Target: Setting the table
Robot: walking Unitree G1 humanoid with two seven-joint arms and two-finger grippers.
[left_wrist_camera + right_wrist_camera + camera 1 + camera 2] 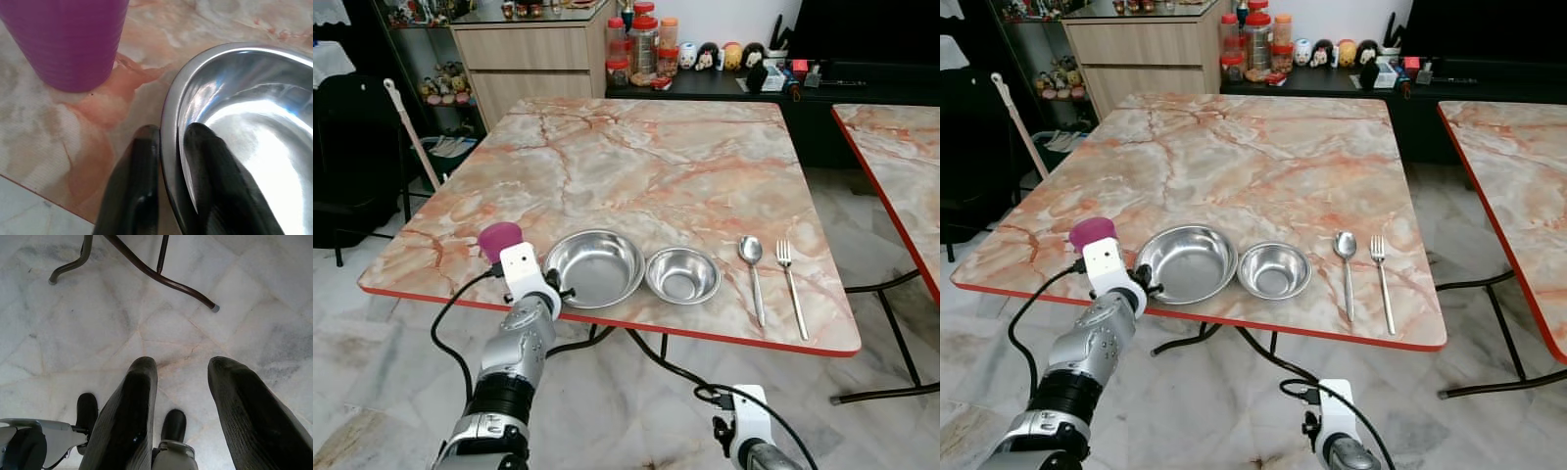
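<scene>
Gripping the near-left rim of the large steel bowl [595,266], the left hand [168,147] has its two black fingers [139,161] set narrowly, one outside the rim and one inside, so the thin metal wall stands between them. This bowl rests on the marble tabletop [646,157] close to the front edge, which has a red border. Just beside the left hand, on the robot's left, a purple cup [499,238] stands upright on the tabletop; in the left wrist view it is near the bowl, but the two are apart. On the right of the large bowl lies a small steel bowl [682,274], and their rims are very near or touching; I cannot tell which. Further to the right a spoon [752,264] and then a fork [790,284] lie side by side, with handles toward the front edge, the two not touching each other.

The right hand [181,377] hangs low beside the robot, below the level of the tabletop, over the pale marble floor [98,323]. Its fingers are spread wide and hold nothing. The dark metal legs of the table [146,271] stand on the floor ahead of it.
</scene>
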